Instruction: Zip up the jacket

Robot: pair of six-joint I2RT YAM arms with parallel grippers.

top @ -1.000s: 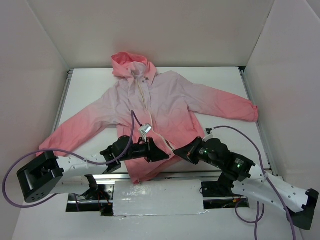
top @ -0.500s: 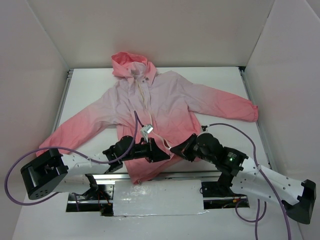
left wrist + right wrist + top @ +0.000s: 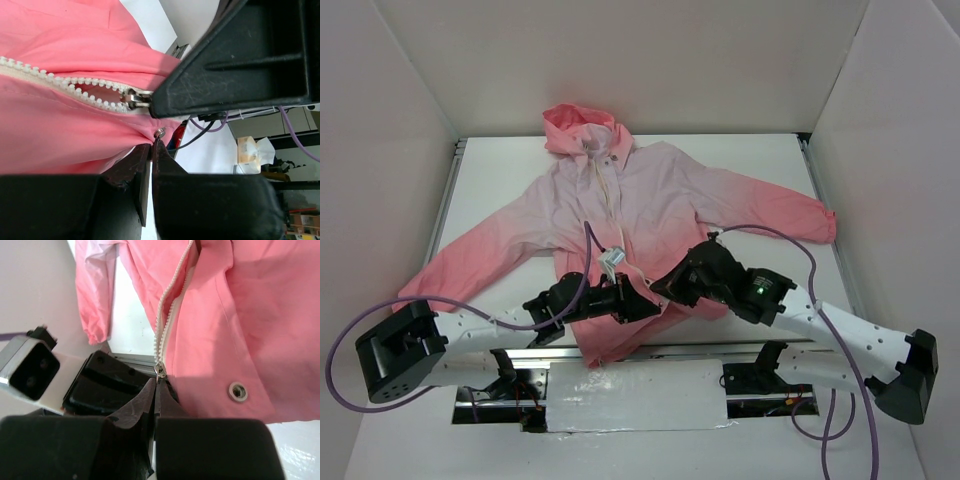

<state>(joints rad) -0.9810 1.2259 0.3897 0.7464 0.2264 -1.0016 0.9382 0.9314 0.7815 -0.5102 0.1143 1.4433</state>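
The pink jacket (image 3: 650, 200) lies flat on the white table, hood at the far end, its pale zipper (image 3: 167, 305) parted above the hem. My left gripper (image 3: 152, 142) is shut on the hem fabric beside a metal snap (image 3: 159, 132). In the top view it sits at the hem (image 3: 646, 308). My right gripper (image 3: 157, 381) is shut on the pull of the zipper slider (image 3: 159, 372), right at the bottom of the teeth. In the left wrist view the slider (image 3: 134, 98) touches the right gripper's black finger (image 3: 235, 55). Both grippers are close together (image 3: 658, 290).
The jacket's sleeves spread out to the left (image 3: 470, 265) and to the right (image 3: 780, 215). Tall pale walls (image 3: 390, 150) enclose the table. A metal rail (image 3: 700, 350) runs along the near edge. Purple cables (image 3: 780, 240) loop over both arms.
My right arm has swung left and forward, keeping its gripper shut at the zipper's bottom end next to the left gripper. The left arm has hardly moved.
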